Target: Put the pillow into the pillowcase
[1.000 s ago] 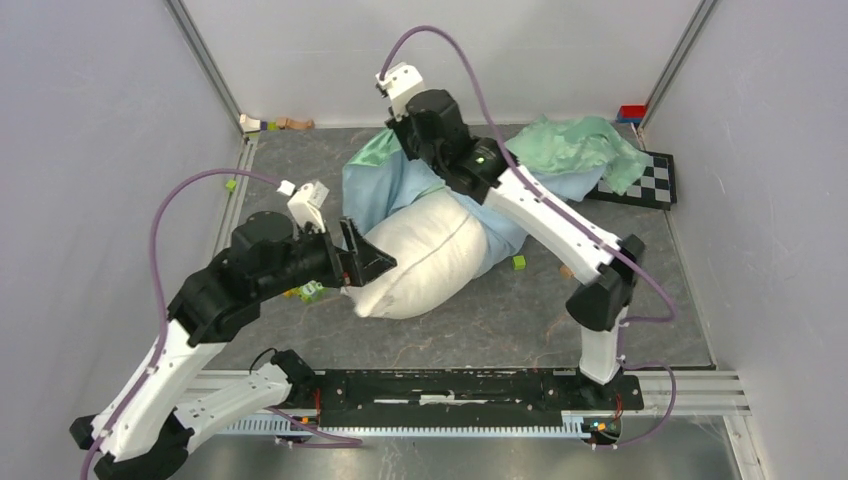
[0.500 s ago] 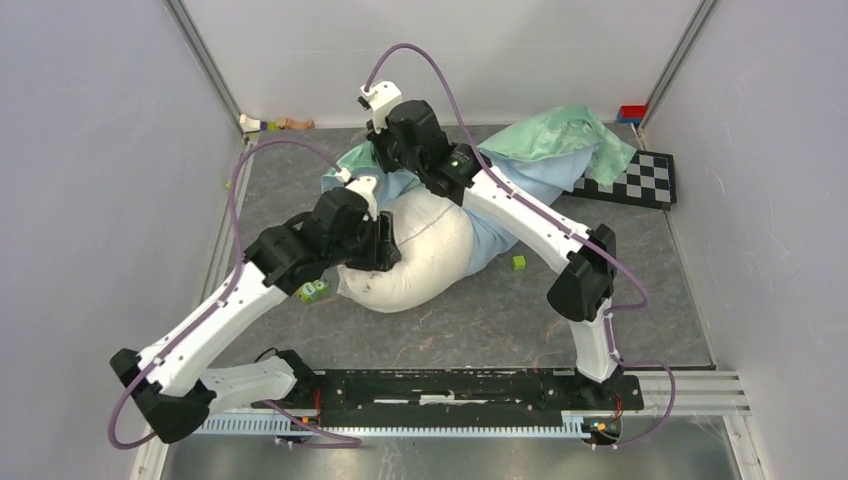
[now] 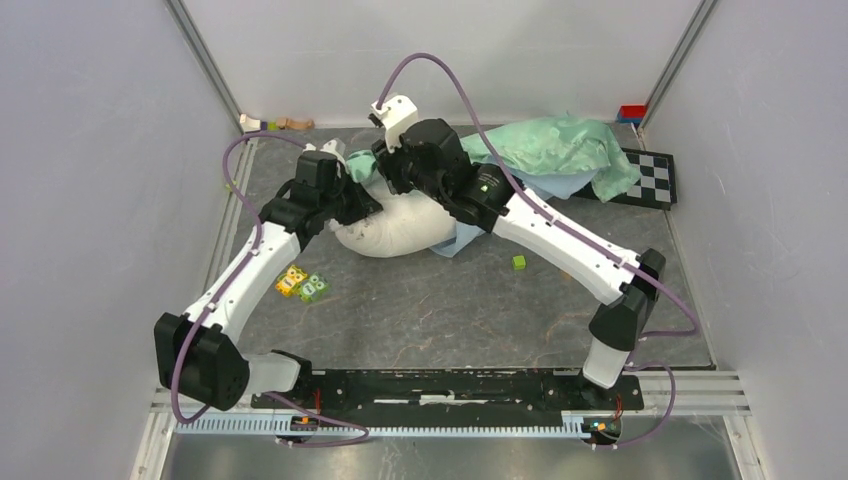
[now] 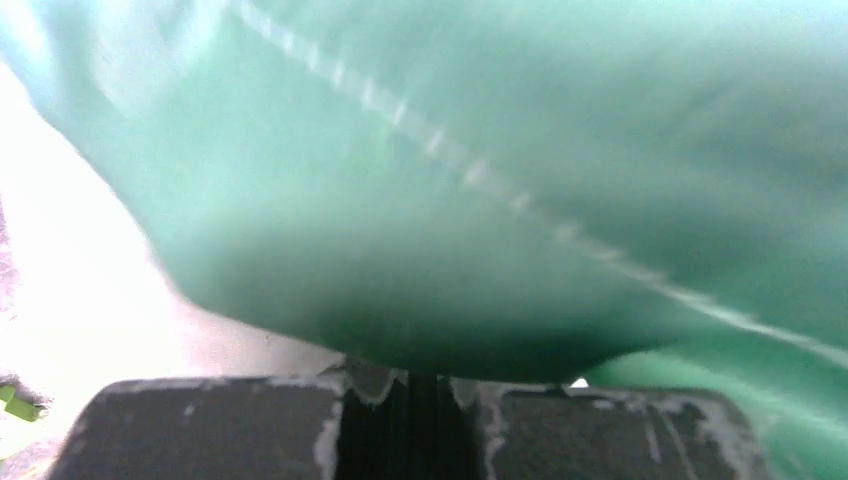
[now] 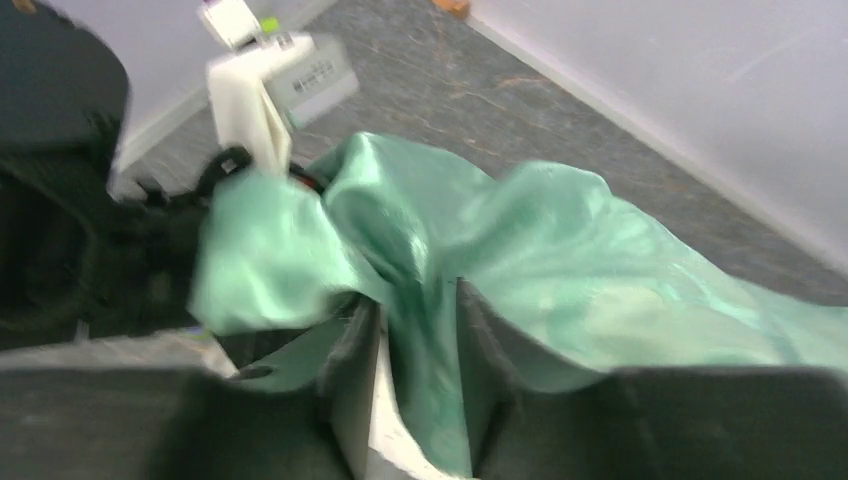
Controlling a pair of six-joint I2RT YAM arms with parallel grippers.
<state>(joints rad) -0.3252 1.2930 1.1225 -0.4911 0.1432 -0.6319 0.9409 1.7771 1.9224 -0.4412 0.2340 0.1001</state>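
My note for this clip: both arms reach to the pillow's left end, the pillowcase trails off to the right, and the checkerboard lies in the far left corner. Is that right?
Not quite. The checkerboard lies in the far right corner, at the trailing end of the pillowcase; the top external view shows it. The rest of the note, about the arms, the pillow and the pillowcase, stands.
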